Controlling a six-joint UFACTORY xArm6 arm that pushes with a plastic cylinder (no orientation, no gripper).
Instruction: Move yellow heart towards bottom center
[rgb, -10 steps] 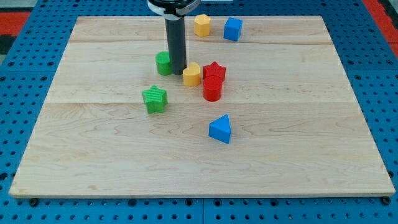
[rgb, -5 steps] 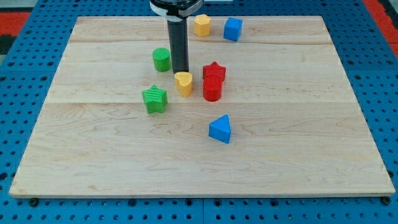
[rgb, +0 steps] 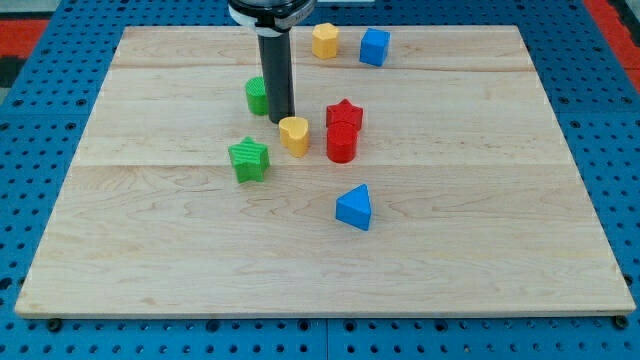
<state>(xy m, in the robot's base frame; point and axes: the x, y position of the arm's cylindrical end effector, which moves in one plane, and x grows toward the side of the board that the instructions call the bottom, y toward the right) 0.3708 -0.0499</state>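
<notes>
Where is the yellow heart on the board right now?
The yellow heart lies a little left of the board's middle, between the green star on its lower left and the red blocks on its right. My tip stands just above-left of it.

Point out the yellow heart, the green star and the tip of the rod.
yellow heart (rgb: 294, 134), camera view, its top face.
green star (rgb: 248, 158), camera view, its top face.
my tip (rgb: 280, 120), camera view, the rod's very end, just upper-left of the heart.

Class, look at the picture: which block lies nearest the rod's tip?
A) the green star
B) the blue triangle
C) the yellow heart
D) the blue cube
C: my tip sits just to the upper left of the yellow heart, closer than to any other option.
</notes>
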